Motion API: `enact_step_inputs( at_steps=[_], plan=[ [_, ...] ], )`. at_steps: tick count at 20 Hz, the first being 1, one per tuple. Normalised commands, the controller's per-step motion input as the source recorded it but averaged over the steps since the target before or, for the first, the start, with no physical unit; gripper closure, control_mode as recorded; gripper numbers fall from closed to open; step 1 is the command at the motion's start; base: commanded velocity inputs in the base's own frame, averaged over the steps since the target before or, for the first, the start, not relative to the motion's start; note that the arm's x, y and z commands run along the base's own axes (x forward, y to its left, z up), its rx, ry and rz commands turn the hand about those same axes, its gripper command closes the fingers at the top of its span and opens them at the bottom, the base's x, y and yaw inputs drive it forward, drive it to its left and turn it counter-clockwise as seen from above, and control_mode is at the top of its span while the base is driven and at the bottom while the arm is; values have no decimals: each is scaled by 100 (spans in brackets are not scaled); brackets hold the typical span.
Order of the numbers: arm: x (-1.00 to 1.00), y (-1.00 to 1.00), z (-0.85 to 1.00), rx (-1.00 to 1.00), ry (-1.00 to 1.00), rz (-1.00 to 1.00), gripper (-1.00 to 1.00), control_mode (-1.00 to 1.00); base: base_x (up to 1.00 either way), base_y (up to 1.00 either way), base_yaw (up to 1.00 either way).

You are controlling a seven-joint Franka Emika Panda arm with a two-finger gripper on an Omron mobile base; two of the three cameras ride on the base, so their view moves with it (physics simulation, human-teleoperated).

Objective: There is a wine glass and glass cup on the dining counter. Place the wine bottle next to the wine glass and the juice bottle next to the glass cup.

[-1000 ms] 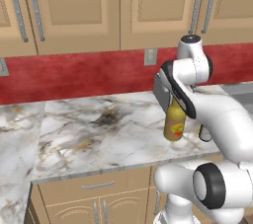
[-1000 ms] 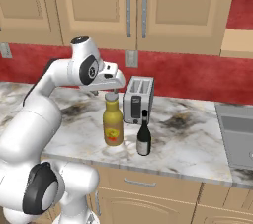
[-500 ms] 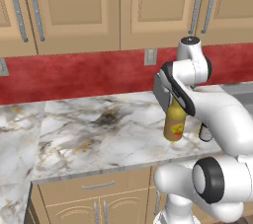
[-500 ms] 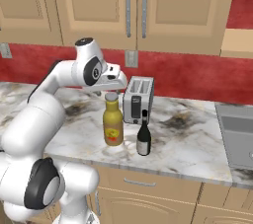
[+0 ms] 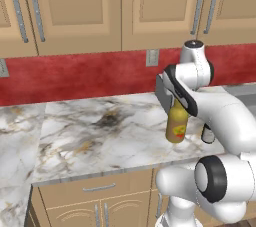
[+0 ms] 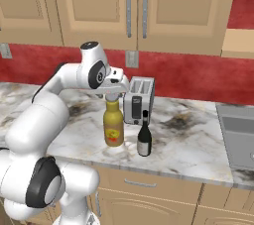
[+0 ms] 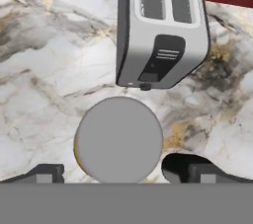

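Tool (image 7: 118,172) open over juice bottle (image 6: 113,125) — marble worktop (image 6: 188,140), red backsplash (image 6: 193,78).

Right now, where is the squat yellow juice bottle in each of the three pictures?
Left base view: the squat amber-yellow juice bottle stands right of centre on the marble worktop, partly behind the white arm.
Right base view: it stands left of centre, under the tool, left of the slim dark wine bottle.
Hand view: seen from above, its round grey cap sits low in the middle.
Shared landmark: the silver toaster, just behind the bottle.

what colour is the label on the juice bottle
Red and yellow, on the juice bottle; clearest in the right base view.
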Motion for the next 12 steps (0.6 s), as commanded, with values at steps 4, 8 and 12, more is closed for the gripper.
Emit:
enact_step_inputs(
  at_steps=[4, 8, 12],
  plan=[
    [3, 0, -16, 1, 0, 0, -100, -100, 0, 0, 0],
    [1, 0, -16, 1, 0, 0, -100, -100, 0, 0, 0],
    [4, 0, -18, 1, 0, 0, -100, -100, 0, 0, 0]
  ],
)
